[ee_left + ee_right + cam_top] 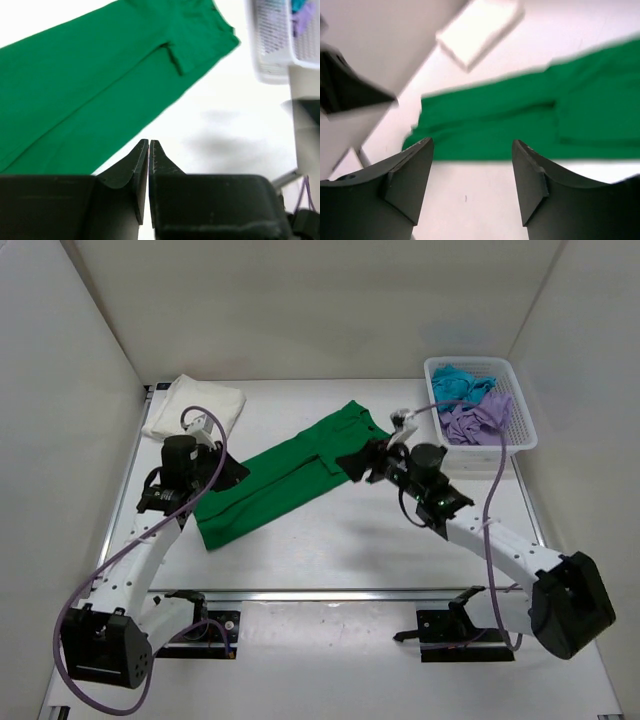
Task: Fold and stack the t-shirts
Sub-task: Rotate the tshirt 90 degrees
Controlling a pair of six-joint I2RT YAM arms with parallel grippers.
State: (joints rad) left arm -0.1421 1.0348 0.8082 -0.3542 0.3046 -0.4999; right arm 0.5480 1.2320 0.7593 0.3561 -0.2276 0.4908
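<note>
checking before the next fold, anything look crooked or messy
The green shirt lies slanted across the table as a long strip, not square to its edges. The teal shirt and lilac shirt sit crumpled in the basket. The white shirt looks neatly folded.

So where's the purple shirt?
In the top view, the lilac shirt lies in the white basket at the far right corner of the table, beside the teal shirt.
</note>
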